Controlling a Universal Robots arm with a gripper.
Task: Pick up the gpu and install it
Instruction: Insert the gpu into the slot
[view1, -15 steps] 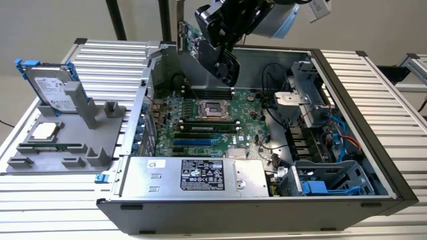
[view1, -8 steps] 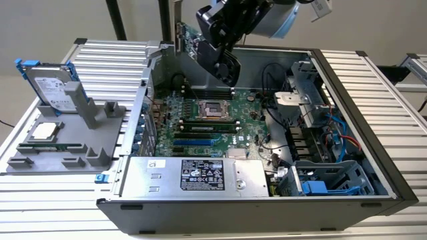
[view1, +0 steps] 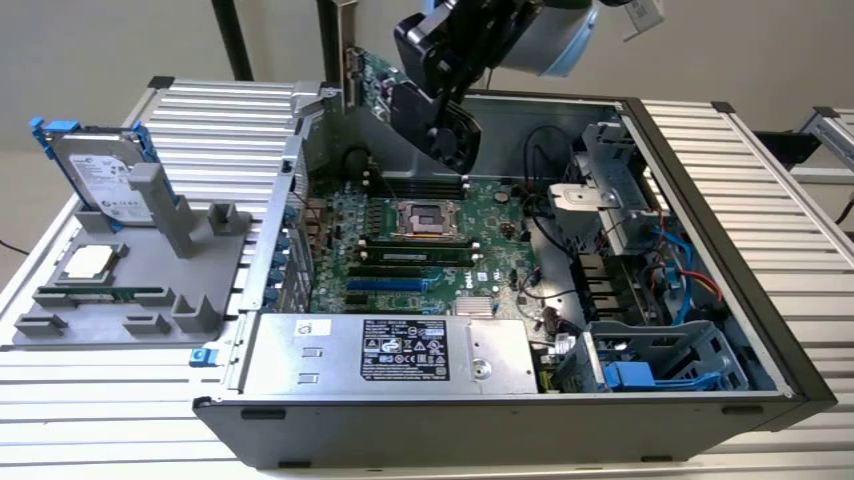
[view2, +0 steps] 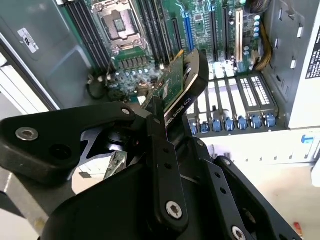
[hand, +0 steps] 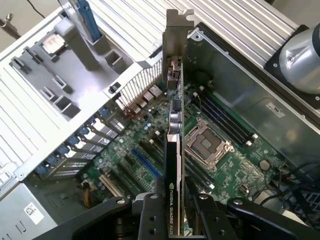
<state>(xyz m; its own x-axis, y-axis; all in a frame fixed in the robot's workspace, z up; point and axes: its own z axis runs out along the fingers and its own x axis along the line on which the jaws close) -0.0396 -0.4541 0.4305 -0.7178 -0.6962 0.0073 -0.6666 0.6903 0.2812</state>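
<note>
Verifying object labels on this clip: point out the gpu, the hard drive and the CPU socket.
gpu (hand: 172, 150): first wrist view, black cooler's edge.
hard drive (view1: 104, 175): exterior view, labelled silver face.
CPU socket (view1: 430, 218): exterior view, socket's centre.

Robotics lab, open computer case (view1: 507, 438), slatted metal bench (view1: 763, 175)

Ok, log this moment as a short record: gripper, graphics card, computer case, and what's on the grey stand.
gripper: shut on the graphics card, above the open computer case
graphics card: on edge, raised over the motherboard, not in a slot
computer case: lying open, motherboard facing up
grey stand: beside the case; holds an upright hard drive, a memory stick lying flat, a processor
</note>
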